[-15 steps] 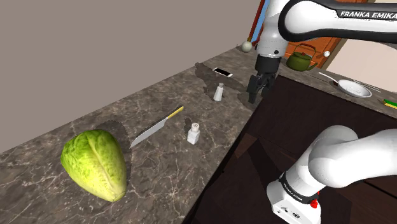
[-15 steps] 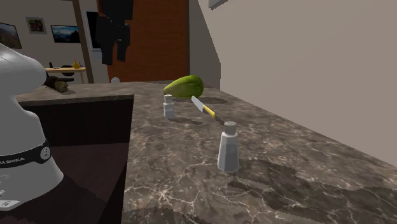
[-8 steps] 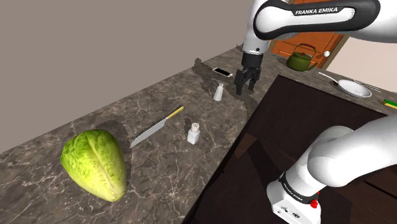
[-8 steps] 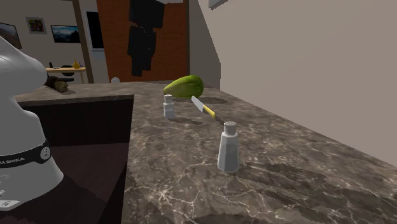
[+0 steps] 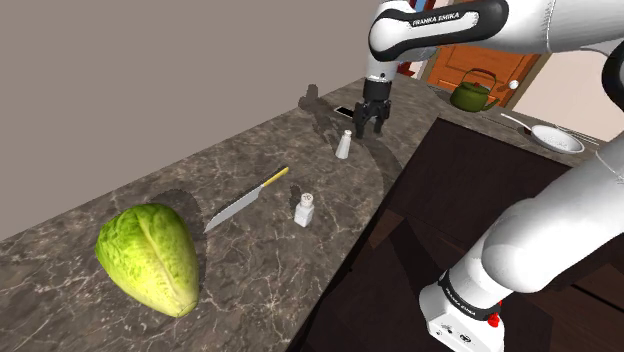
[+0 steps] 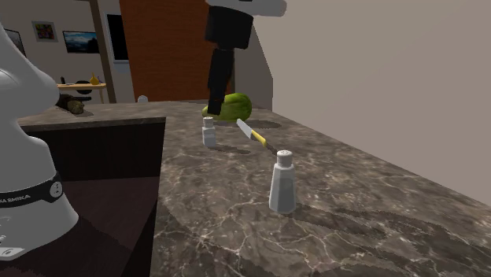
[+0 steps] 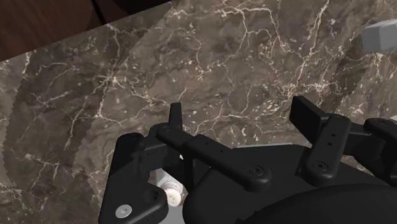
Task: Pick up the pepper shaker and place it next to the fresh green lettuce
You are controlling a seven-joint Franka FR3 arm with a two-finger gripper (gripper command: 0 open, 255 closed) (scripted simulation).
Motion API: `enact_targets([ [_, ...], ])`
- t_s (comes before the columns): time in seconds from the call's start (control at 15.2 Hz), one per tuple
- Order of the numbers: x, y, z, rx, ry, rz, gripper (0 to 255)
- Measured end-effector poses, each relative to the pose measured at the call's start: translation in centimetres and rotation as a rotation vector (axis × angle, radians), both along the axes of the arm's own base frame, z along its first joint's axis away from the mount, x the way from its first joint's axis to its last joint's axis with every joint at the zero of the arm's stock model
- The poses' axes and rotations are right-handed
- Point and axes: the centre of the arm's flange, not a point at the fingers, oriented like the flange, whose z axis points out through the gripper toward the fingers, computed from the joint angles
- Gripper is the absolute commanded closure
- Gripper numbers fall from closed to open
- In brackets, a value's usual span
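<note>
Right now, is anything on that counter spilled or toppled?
Nothing stands out. The shaker near the tool and the shaker by the knife stand upright, the knife lies flat, the lettuce looks whole.

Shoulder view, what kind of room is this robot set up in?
Most likely a home kitchen. A dark marbled countertop carries a head of lettuce and a yellow-handled knife, and a green kettle sits further back by an orange door.

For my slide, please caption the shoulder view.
Open hand hovers near the taller shaker, far from the lettuce.
</note>
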Motion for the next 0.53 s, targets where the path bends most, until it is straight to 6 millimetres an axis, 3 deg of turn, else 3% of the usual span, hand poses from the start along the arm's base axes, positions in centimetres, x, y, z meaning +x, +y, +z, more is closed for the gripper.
enact_targets([
  [0.53, 8.5, -5.8, -2.8, 0.005, 0.002, -0.014, 0],
])
